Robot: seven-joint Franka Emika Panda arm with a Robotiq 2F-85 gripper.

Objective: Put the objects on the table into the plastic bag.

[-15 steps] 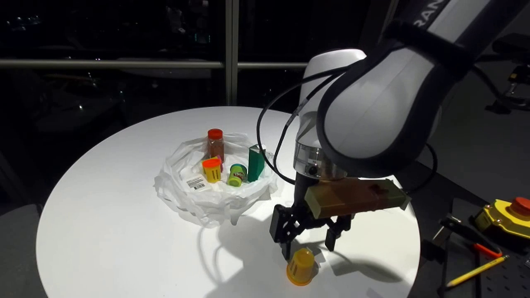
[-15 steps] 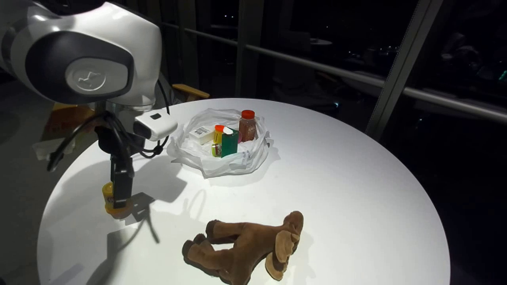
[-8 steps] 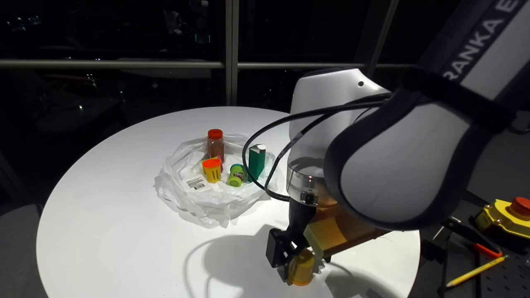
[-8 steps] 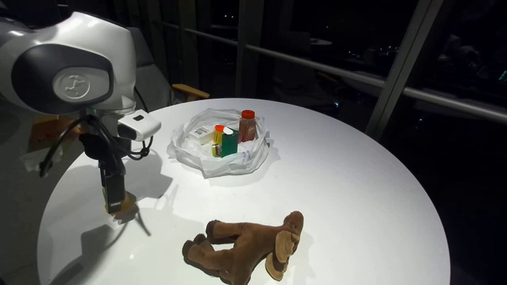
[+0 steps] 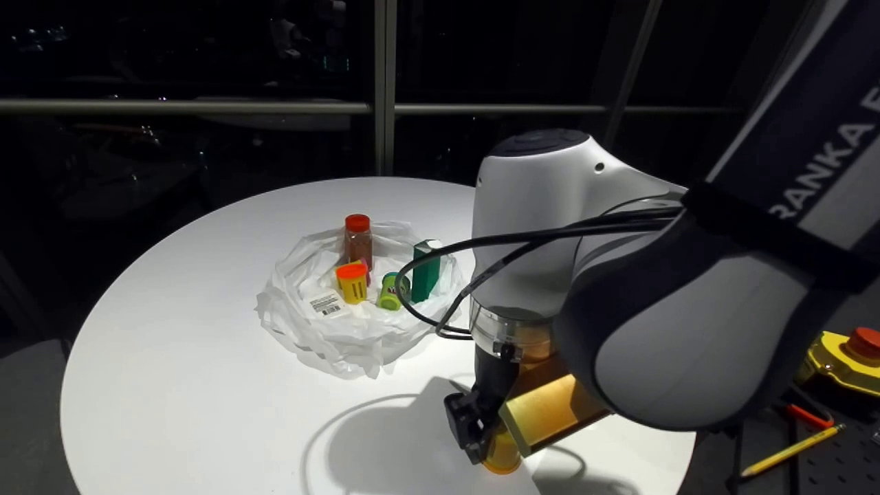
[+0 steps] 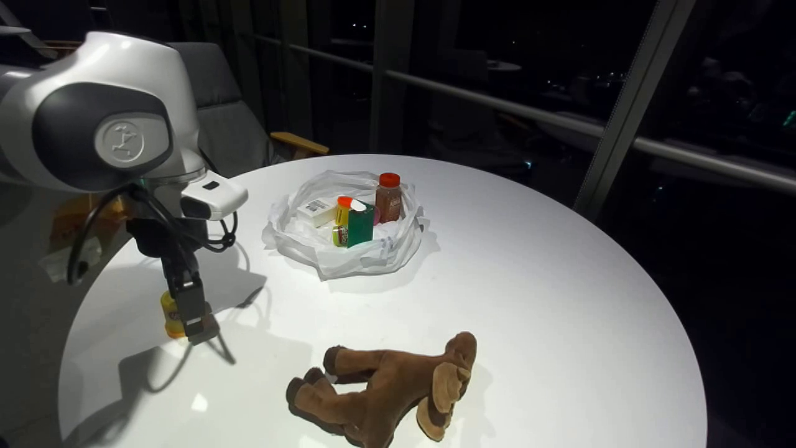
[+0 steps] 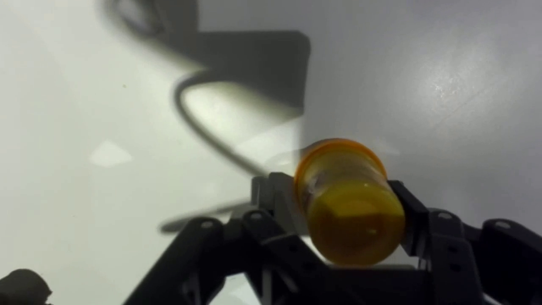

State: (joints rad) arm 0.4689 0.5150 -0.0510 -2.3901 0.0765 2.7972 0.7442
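The small yellow plastic cup with an orange rim [image 7: 351, 207] stands with its wider, orange end down on the large round bench with a plain white top [image 5: 172, 385], well apart from the bag. The black two-fingered end effector [image 7: 341, 184] is closing around it, a finger at each side in the wrist view. In both exterior views the crumpled white plastic bag [image 6: 348, 267] lies on the bench with its mouth spread wide. Inside it stand a clear bottle with a red cap and reddish-brown contents [image 6: 389, 204], a yellow tub with an orange-red lid [image 5: 353, 286] and a dark green box with a white top [image 5: 426, 276]; a lime-green tub [image 5: 390, 297] sits tilted between the last two, and a white box with a barcode label [image 6: 317, 213] lies near the bag's wall. In an exterior view a brown plush animal with tan antler-like pieces [image 6: 398, 389] lies on the bench outside the bag. Beside the bench, in an exterior view, a yellow pencil [image 5: 790, 453] lies near a yellow box with a red button [image 5: 842, 363].
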